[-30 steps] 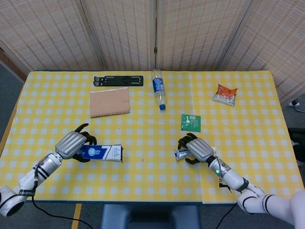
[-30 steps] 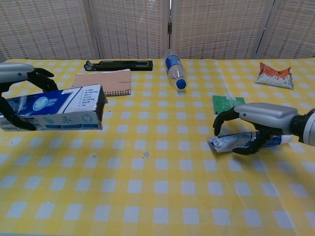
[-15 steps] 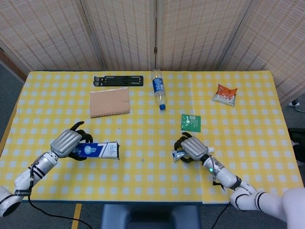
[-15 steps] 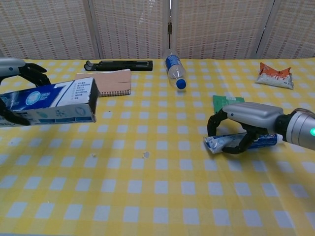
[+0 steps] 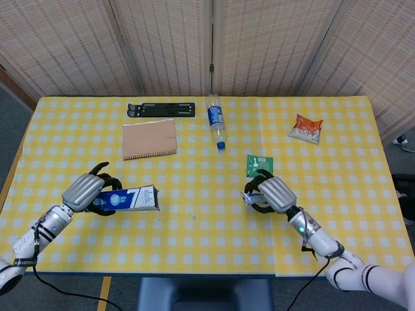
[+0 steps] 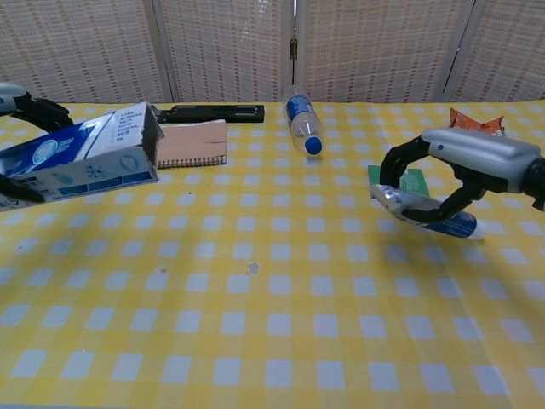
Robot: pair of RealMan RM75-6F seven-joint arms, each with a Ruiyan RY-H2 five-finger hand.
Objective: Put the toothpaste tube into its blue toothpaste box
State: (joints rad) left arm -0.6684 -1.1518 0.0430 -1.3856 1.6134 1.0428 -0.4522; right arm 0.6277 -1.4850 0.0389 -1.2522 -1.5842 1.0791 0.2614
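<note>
Both pieces are off the table, one in each hand.

The right hand [image 6: 477,166], right of the chest view, curls around the white-and-blue soft toothpaste tube [image 6: 426,213]. It looks light, squashy and slick, so a mid-body hold seems safest. At far left, the left hand [image 5: 87,192] wraps the blue cardboard toothpaste box [image 6: 81,153], which would crush easily.

Print on blue toothpaste box [image 6: 81,158] too small; nothing legible.

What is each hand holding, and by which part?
Left hand grips the blue toothpaste box near its closed end; right hand grips the toothpaste tube around its middle.
</note>
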